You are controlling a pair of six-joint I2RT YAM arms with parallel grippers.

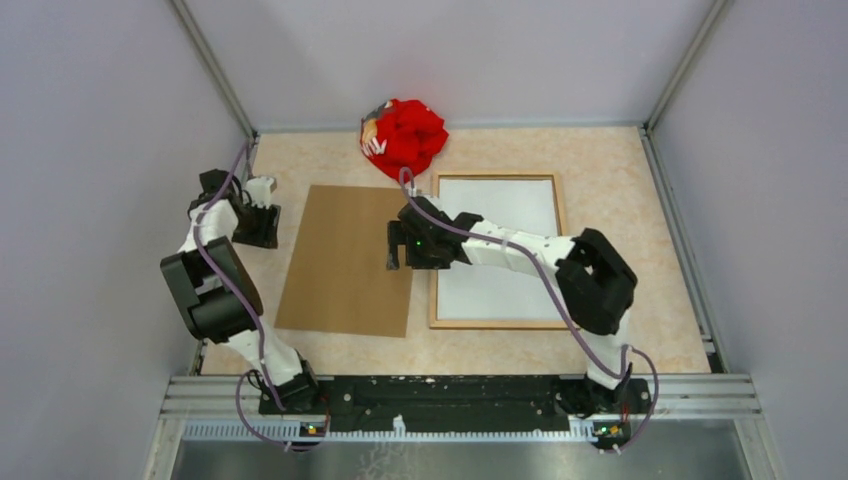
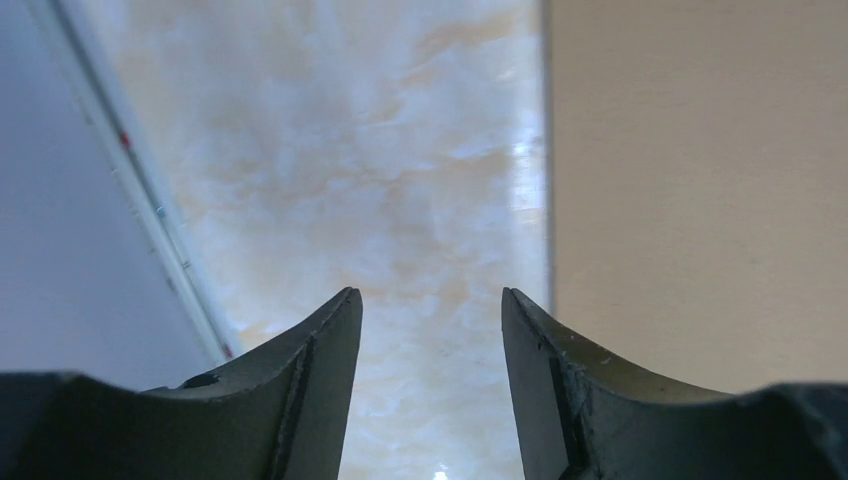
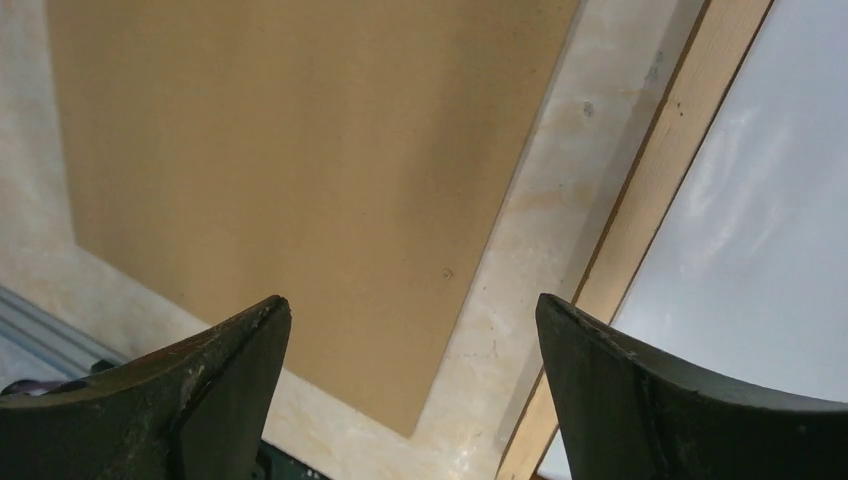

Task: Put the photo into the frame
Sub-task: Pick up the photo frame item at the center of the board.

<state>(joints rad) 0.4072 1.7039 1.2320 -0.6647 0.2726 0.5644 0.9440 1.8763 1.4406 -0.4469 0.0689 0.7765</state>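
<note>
Photo (image 1: 505,205) lies white side up inside the frame (image 1: 490,323), on the right half of the counter (image 1: 610,160). Board (image 1: 345,260) lies flat just left of the frame, a strip of counter between them. Right end effector (image 3: 410,305) hangs over that strip, fingers apart, holding nothing. Left end effector (image 2: 430,295) is over bare counter by the board's left edge, fingers apart, empty. Red cloth (image 1: 405,138) sits at the far edge.

Obj count: 1 frame (image 1: 497,323), 1 photo (image 1: 500,205), 1 backing brd (image 1: 345,260), 1 red cloth bundle (image 1: 405,140).
</note>
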